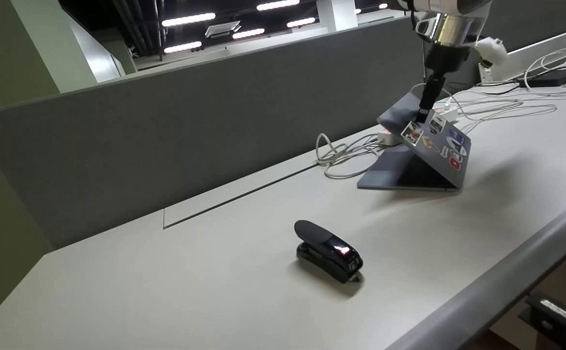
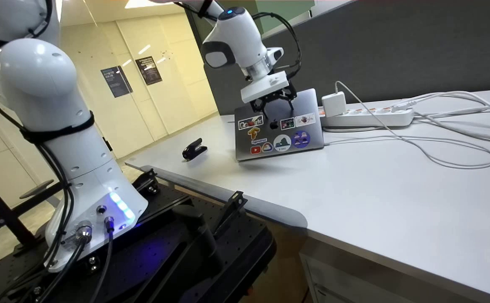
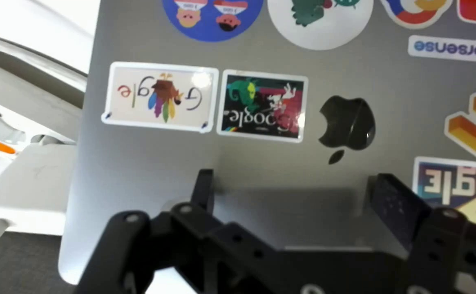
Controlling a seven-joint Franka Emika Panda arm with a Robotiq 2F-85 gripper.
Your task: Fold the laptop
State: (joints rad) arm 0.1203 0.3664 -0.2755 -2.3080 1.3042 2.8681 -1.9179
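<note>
On the desk (image 1: 190,282), a half-closed laptop (image 1: 431,150)

The gripper (image 3: 295,179) stands with fingers (image 3: 395,204) spread over the stickered lid (image 2: 279,130); contact cannot be told. In an exterior view, the laptop lies at one o'clock from a stapler (image 1: 329,249).

Laptop (image 2: 277,131) on worktop (image 1: 190,291), partition (image 1: 214,131) behind it in both exterior views. In an exterior view, stapler (image 2: 192,150) L of laptop, pwr strip (image 2: 369,120) R & partly behind, w/ adapter (image 2: 334,105) at its L end. Pincer (image 2: 278,112) at lid's (image 3: 262,163) outer face, nr top edge; can't tell if touching.
</note>
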